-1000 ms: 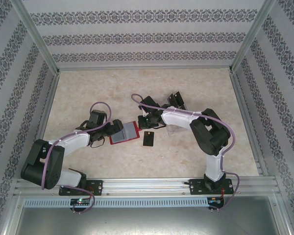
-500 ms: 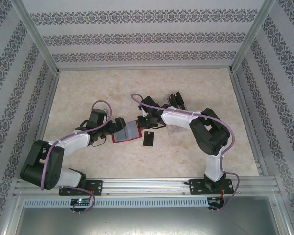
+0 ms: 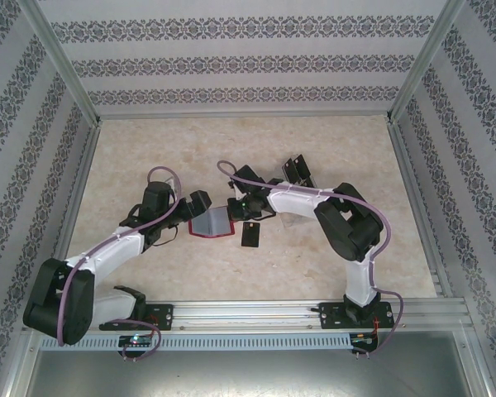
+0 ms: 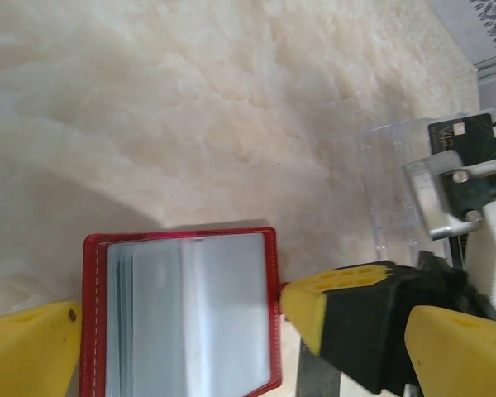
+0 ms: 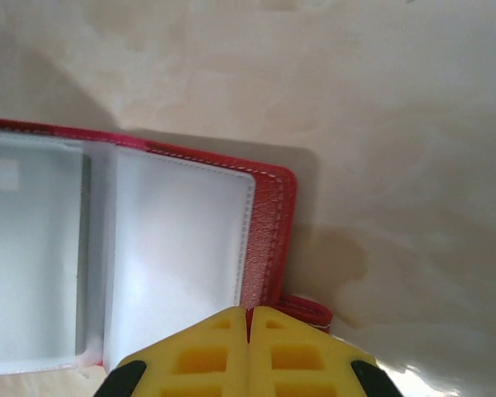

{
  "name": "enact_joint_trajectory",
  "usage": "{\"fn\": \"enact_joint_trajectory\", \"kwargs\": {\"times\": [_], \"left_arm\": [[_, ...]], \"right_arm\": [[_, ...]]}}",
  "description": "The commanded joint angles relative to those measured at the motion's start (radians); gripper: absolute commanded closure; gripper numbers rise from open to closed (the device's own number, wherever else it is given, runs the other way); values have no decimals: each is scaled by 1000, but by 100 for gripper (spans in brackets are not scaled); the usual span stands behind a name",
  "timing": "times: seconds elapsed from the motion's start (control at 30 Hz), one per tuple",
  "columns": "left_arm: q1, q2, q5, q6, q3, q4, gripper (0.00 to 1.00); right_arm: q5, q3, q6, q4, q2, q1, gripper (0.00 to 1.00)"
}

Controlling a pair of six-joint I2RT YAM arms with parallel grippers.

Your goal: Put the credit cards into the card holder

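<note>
My left pincer (image 4: 241, 321) stands apart, straddling the open wallet (image 4: 182, 314). My right pincer (image 5: 250, 318) is pressed together, tips on the wallet's rim. A loose card (image 3: 251, 234) lies just nearside of the right pincer, which is the closer one.

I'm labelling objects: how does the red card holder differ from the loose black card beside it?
The card holder is red-rimmed, greyish inside; the black card is black. The card holder is larger than the black card. The card holder is open, the right gripper at its edge; the black card lies untouched. Both are thin, roughly rectangular.
</note>
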Motion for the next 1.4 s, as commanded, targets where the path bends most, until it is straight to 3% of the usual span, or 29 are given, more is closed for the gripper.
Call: {"fn": "enact_joint_trajectory", "kwargs": {"times": [0.0, 0.13, 0.23, 0.3, 0.43, 0.67, 0.87, 1.13, 1.3, 1.37], "left_arm": [[-13, -14, 18, -17, -6, 20, 0], [-14, -11, 11, -18, -17, 24, 0], [-14, -14, 1, -19, -32, 26, 0], [-15, -16, -1, -24, -44, 33, 0], [-14, -18, 1, -30, -55, 48, 0], [-23, -45, 17, -52, -27, 47, 0], [-83, -21, 4, -79, 32, 66, 0], [-234, 141, -60, -95, 140, 140, 0], [-290, 272, -101, -132, 173, 215, 0], [-309, 319, -121, -133, 190, 224, 0]], "right_arm": [[-33, 27, 22, 17, 14, 17, 100], [-14, 20, 18, 5, -8, 13, 99], [5, -7, 20, 4, -45, 2, 82], [18, -30, 25, 7, -72, -7, 79], [24, -44, 23, 4, -94, -20, 80], [13, -57, 26, 18, -88, -25, 100], [4, -80, 33, 37, -97, -45, 100], [-3, -119, 53, 59, -138, -93, 100], [12, -158, 74, 77, -166, -121, 90], [11, -168, 76, 76, -170, -129, 82]]}}
